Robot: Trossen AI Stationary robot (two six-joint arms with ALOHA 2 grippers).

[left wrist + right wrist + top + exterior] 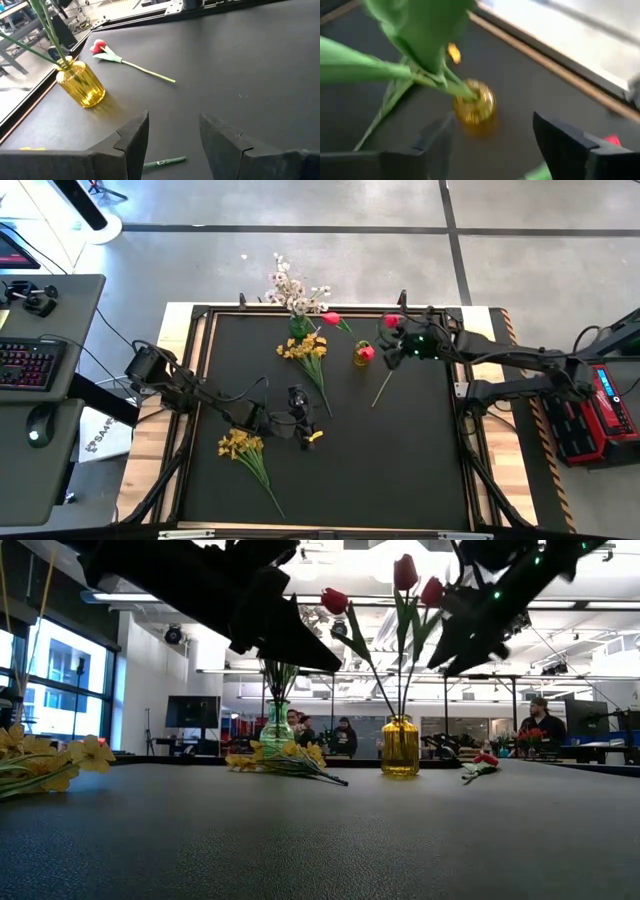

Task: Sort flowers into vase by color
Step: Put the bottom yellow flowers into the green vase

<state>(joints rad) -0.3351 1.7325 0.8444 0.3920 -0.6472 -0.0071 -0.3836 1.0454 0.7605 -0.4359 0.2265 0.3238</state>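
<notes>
A yellow glass vase (361,358) (80,85) stands at the far middle of the black mat and holds red tulips (405,572). My right gripper (490,150) hangs open just above and to the right of this vase (475,107), with green leaves (420,30) close before its camera. One red tulip (100,47) lies flat on the mat right of the vase. White blossoms (290,285) stand in a green vase (298,328). Two yellow bunches (305,348) (240,445) lie on the mat. My left gripper (172,137) hovers open mid-mat.
A raised frame (470,410) runs around the mat. The near right part of the mat (380,470) is bare. A keyboard and mouse (30,365) sit on a desk at the left. People (540,720) stand in the room beyond the table.
</notes>
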